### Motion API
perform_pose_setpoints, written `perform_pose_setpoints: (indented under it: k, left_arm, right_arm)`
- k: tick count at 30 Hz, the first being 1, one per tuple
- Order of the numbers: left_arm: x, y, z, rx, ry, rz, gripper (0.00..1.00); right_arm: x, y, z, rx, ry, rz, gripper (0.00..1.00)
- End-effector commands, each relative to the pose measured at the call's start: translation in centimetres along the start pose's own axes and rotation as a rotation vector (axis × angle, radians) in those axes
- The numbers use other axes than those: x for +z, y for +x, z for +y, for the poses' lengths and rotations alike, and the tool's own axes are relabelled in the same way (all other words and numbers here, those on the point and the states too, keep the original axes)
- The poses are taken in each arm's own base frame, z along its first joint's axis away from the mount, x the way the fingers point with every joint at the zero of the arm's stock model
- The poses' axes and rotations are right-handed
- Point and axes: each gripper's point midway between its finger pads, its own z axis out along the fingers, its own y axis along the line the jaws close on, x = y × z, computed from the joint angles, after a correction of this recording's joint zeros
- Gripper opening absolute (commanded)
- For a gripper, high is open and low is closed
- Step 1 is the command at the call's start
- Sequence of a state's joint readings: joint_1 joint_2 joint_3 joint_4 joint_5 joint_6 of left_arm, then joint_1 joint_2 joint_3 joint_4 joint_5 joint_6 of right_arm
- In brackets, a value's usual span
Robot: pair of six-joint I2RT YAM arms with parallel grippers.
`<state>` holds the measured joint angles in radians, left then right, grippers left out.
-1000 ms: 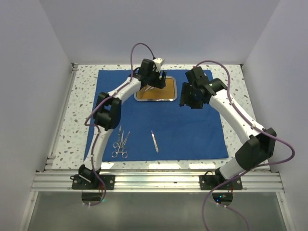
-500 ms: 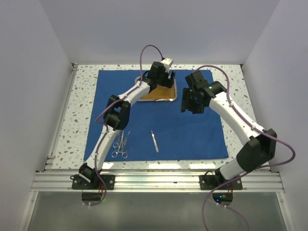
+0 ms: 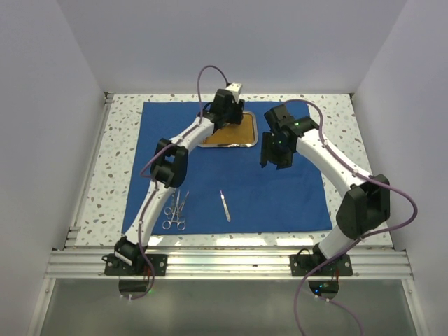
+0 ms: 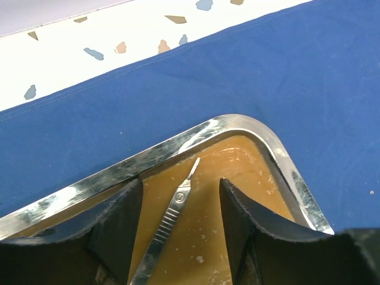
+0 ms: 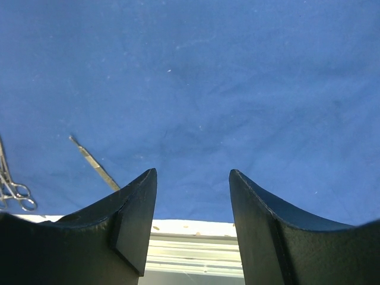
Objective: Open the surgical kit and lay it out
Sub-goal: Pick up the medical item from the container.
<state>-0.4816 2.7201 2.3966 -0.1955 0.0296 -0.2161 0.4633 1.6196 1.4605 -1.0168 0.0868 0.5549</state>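
Left wrist only: silver instrument (image 4: 172, 219) inside tray (image 4: 148, 155).

Bare blue cloth (image 3: 280, 196) between steel tray (image 3: 234, 146) and near scalpel (image 3: 225, 206), scissors (image 3: 175, 212); left arm (image 3: 189, 133) across tray's left rim.

table (image 3: 336, 105): white, speckled, flat | rail (image 3: 231, 262): aluminium, along table's near edge | walls (image 3: 231, 42): plain pale, left, back, right

Blue cloth (image 3: 280, 189), orange-brown tray (image 3: 241, 133), speckled white table (image 3: 119, 140).
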Motion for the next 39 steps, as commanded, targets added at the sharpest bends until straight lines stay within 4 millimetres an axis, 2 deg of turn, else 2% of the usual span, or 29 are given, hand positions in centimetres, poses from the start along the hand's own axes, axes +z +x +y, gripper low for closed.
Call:
perform_pose_setpoints:
  k: [1,2,3,5,6,7,10,12,15,19,20,21,27,29,30,31,32,35,37,39]
  left_arm:
    - [-1.5,1.7,2.8,0.024,-0.068,0.116,0.57]
    - [-1.7,2.0,3.1,0.078,-0.067,0.136,0.56]
    - [-2.1,3.4,3.4,0.098,-0.065,0.184,0.55]
    - [-3.2,3.1,3.0,0.144,-0.027,0.192,0.55]
    - [-3.4,4.4,2.0,0.163,0.025,0.223,0.56]
    - [-3.9,4.3,1.5,0.186,0.037,0.229,0.56]
    - [-4.3,5.9,1.5,0.282,0.016,0.285,0.55]
    - [-4.6,6.8,2.2,0.305,-0.026,0.324,0.52]
    - [-5.1,7.7,5.2,0.314,-0.172,0.371,0.44]
    - [-5.6,8.9,7.8,0.237,-0.226,0.426,0.26]
    - [-5.6,9.2,7.9,0.216,-0.219,0.435,0.20]
    - [-5.8,9.4,8.5,0.207,-0.226,0.447,0.19]
    - [-5.7,11.1,8.7,0.129,-0.168,0.492,0.20]
    - [-5.7,12.1,8.8,0.132,-0.154,0.519,0.17]
    - [-5.7,12.5,8.9,0.141,-0.157,0.529,0.13]
    - [-5.8,12.6,9.0,0.146,-0.164,0.535,0.02]
    - [-5.9,12.8,9.1,0.150,-0.168,0.541,0.00]
    - [-6.0,12.8,8.7,0.136,-0.146,0.541,0.00]
    - [-5.9,11.7,8.1,0.118,-0.131,0.512,0.00]
    - [-5.9,9.8,6.9,0.105,-0.098,0.462,0.00]
  right_arm:
    - [-0.2,-1.5,0.9,-0.005,-0.038,-0.024,0.56]
    - [-0.1,-1.6,1.2,0.000,-0.047,-0.027,0.56]
    - [0.0,-1.7,1.2,0.006,-0.050,-0.025,0.56]
    - [0.4,-1.6,1.4,0.015,-0.060,-0.019,0.56]
    - [0.6,-1.6,1.5,0.021,-0.063,-0.015,0.56]
    - [0.8,-1.3,1.6,0.022,-0.066,-0.006,0.56]
    - [1.3,-0.8,1.8,0.036,-0.076,0.013,0.55]
    - [1.2,-0.8,2.0,0.047,-0.084,0.012,0.55]
    - [0.9,-0.7,1.8,0.057,-0.087,0.005,0.54]
    - [0.7,-0.2,1.3,0.060,-0.079,0.002,0.54]
    - [0.7,-0.1,1.3,0.063,-0.079,-0.002,0.55]
    - [0.5,0.0,1.2,0.066,-0.078,-0.002,0.55]
    - [0.6,0.3,1.1,0.067,-0.081,0.002,0.54]
    - [0.6,0.2,1.0,0.060,-0.079,0.000,0.54]
    - [0.6,0.1,1.0,0.060,-0.078,-0.002,0.54]
    - [0.6,0.1,1.0,0.057,-0.080,-0.005,0.54]
    - [0.8,0.2,1.0,0.056,-0.077,0.004,0.54]
    - [1.1,0.1,1.1,0.051,-0.080,0.016,0.54]
    - [1.2,-0.1,1.2,0.046,-0.081,0.015,0.54]
    - [1.2,-0.4,1.3,0.043,-0.080,0.011,0.54]
